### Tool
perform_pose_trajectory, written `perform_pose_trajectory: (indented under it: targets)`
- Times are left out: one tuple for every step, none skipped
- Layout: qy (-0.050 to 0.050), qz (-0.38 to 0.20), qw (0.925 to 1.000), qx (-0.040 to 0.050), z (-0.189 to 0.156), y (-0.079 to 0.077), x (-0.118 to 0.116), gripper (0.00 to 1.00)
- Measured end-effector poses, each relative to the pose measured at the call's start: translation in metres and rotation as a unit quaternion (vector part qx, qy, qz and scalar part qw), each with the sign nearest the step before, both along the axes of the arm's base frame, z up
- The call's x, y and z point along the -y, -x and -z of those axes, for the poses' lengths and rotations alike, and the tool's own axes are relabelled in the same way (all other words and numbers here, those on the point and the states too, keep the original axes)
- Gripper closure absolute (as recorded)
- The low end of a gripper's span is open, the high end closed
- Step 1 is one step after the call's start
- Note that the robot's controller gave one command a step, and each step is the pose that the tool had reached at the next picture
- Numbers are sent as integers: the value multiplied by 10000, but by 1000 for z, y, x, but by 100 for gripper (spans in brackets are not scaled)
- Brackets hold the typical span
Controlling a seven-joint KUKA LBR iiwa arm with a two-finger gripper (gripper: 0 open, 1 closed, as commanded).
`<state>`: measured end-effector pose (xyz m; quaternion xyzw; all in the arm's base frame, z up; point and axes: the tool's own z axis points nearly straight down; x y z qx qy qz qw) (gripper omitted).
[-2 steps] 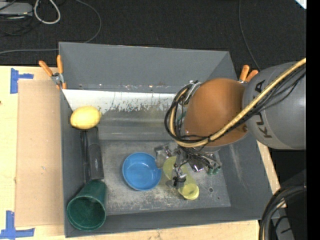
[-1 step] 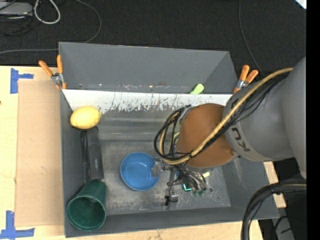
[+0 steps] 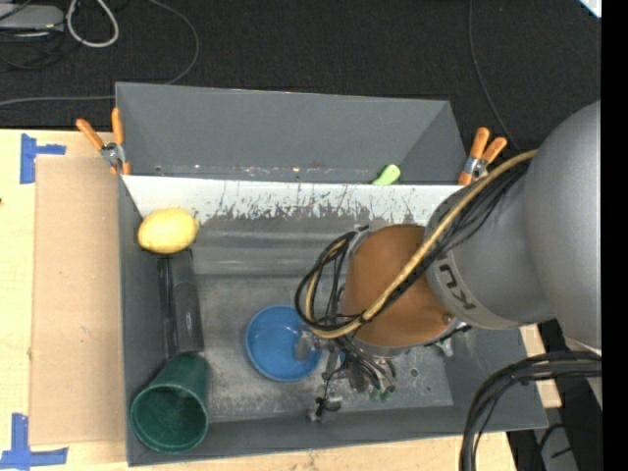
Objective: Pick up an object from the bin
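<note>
scuffed grey bin | fingers by blue bowl, state unclear | cables beyond

The gripper is hanging low in the grey bin, just right of a blue bowl, while a green cup is lying in the near-left corner.

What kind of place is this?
Probably a robot lab: a big robot arm reaches into a grey metal bin of small things, like a yellow lemon and blue bowl, and cables lie around.
</note>
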<state>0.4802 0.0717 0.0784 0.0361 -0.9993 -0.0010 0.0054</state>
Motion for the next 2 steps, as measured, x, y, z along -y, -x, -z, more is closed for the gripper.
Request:
perform_pose_trajectory:
  targets:
    - [3,34,10000,-5,9,-42,20,100]
    - [2,40,10000,-6,9,-42,20,100]
